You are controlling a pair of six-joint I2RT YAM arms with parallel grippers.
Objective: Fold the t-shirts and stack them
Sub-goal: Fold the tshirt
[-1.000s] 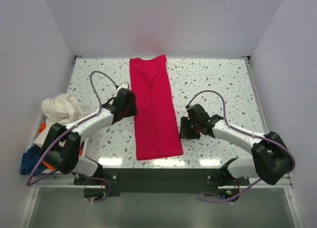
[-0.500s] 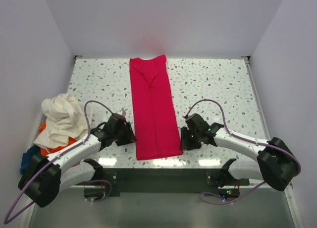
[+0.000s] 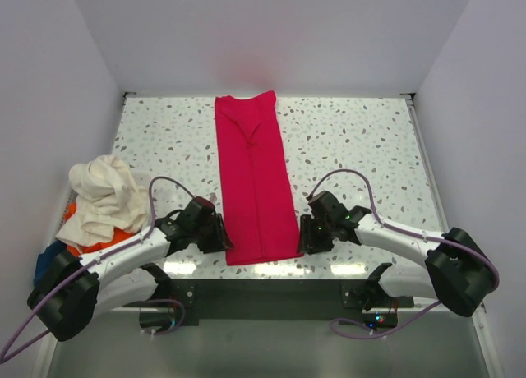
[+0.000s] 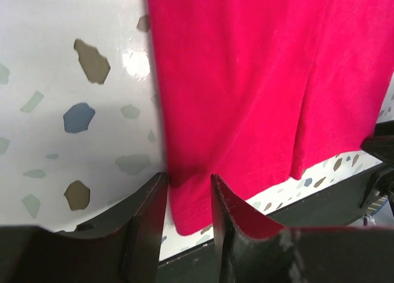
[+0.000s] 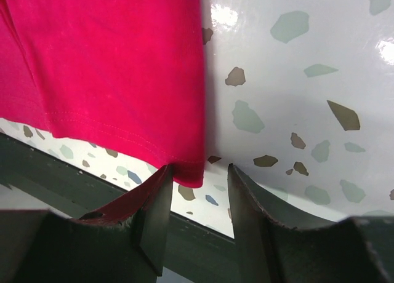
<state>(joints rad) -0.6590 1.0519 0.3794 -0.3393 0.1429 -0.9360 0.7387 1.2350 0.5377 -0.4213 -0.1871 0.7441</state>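
Note:
The crimson red t-shirt (image 3: 255, 181) lies flat as a long narrow strip down the middle of the table, collar end far. My left gripper (image 3: 222, 240) is open at its near left corner; in the left wrist view (image 4: 188, 194) the hem corner of the red cloth (image 4: 246, 80) lies between the fingers. My right gripper (image 3: 302, 235) is open at the near right corner; in the right wrist view (image 5: 200, 184) the corner of the red cloth (image 5: 111, 67) sits against the left finger (image 5: 154, 215). The cream white (image 3: 100, 195), orange (image 3: 100, 245) and dark blue (image 3: 48, 267) t-shirts are heaped at the left edge.
The speckled table (image 3: 353, 140) is walled in white on the left, back and right. A dark strip (image 3: 263, 292) runs along the near edge just below the shirt's hem, by both grippers. The heap of shirts hangs over the table's left side.
Both grippers have moved toward the near edge along the red shirt's sides, the left one farther, and now sit at its near corners. The shirt has not moved.

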